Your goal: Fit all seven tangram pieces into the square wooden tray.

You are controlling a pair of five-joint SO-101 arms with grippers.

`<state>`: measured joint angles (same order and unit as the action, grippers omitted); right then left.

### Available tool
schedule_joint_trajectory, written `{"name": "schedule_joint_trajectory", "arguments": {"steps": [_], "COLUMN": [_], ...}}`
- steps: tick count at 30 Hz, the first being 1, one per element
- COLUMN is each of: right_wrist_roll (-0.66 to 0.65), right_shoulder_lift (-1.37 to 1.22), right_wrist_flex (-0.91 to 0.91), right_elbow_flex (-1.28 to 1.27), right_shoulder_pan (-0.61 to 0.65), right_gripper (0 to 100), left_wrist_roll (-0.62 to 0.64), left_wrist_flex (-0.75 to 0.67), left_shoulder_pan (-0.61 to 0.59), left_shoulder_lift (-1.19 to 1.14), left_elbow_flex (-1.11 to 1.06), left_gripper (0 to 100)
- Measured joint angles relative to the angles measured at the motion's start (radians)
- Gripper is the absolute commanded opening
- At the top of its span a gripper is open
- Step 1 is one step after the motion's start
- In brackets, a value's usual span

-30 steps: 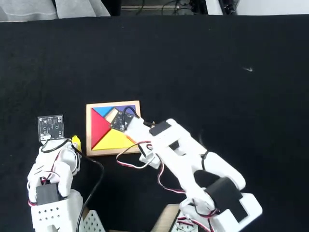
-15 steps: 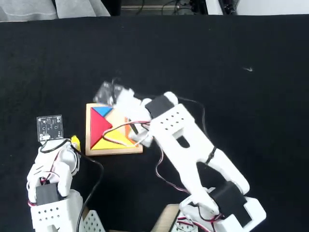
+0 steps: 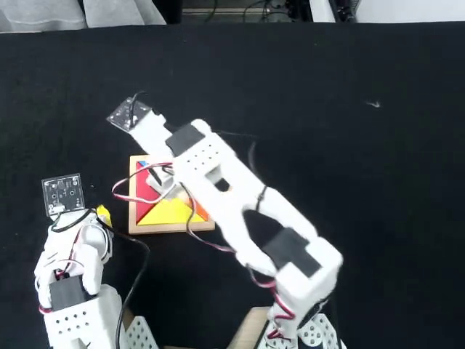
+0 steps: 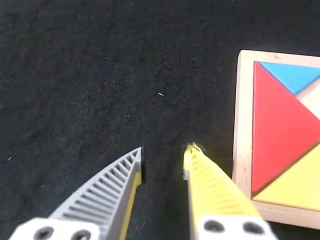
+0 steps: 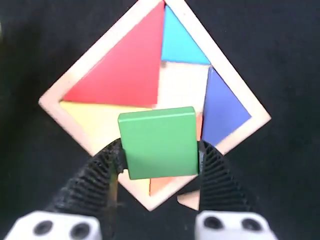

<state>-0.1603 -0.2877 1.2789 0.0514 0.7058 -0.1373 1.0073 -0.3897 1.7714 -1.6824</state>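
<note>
One black table (image 3: 363, 182) carries everything we see. In the high view, the right arm (image 3: 218, 182) stretches slantwise across the tray, and the left arm (image 3: 73, 269) stands folded at the table's near corner, beside the tray.

The square wooden tray (image 3: 171, 227) lies flat between the two arms. Inside it we find a red triangle (image 5: 125, 70) and a yellow triangle (image 5: 95, 120) side by side along one long edge. A dark blue piece (image 5: 222, 110) and a light blue triangle (image 5: 180, 42) sit against the far rims, with a bare pale patch between them. An orange piece (image 5: 160, 186) peeks out below the green square.

The green square (image 5: 157, 142) is clamped flat between the fingers of the right gripper (image 5: 159, 150), over the tray's middle; we cannot tell whether it touches the tray.

The left gripper (image 4: 164, 150) has its jaws parted around nothing, over bare table just beside the tray's rim.
</note>
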Motion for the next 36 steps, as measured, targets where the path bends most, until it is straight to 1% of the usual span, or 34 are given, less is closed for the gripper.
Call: {"name": "schedule_joint_trajectory", "arguments": {"steps": [6, 10, 16, 18, 22, 24, 33, 34, 36], "right_wrist_roll": [0.032, 0.035, 0.074, 0.074, 0.077, 0.077, 0.077, 0.077, 0.077], "right_shoulder_lift": [-0.153, -0.221, -0.284, -0.292, -0.292, -0.292, -0.292, -0.292, -0.292], "right_wrist_flex": [0.0, 0.0, 0.0, 0.0, 0.0, 0.0, 0.0, 0.0, 0.031], "right_elbow_flex": [0.114, 0.175, 0.236, 0.238, 0.238, 0.238, 0.241, 0.249, 0.275], "right_shoulder_pan": [0.0, 0.0, 0.0, 0.0, 0.0, 0.0, 0.0, 0.0, 0.0], "right_gripper": [10.6, 10.8, 11.2, 13.9, 23.7, 25.6, 25.3, 24.7, 18.6], "left_wrist_roll": [0.0, 0.0, 0.0, 0.0, 0.0, 0.0, 0.0, 0.0, 0.0], "left_wrist_flex": [0.0, 0.0, 0.0, 0.0, 0.0, 0.0, 0.0, 0.0, 0.0], "left_shoulder_pan": [0.0, 0.0, 0.0, 0.0, 0.0, 0.0, 0.0, 0.0, 0.0], "left_shoulder_lift": [0.0, 0.0, 0.0, 0.0, 0.0, 0.0, 0.0, 0.0, 0.0], "left_elbow_flex": [0.0, 0.0, 0.0, 0.0, 0.0, 0.0, 0.0, 0.0, 0.0], "left_gripper": [15, 15, 15, 15, 15, 15, 15, 15, 15]}}
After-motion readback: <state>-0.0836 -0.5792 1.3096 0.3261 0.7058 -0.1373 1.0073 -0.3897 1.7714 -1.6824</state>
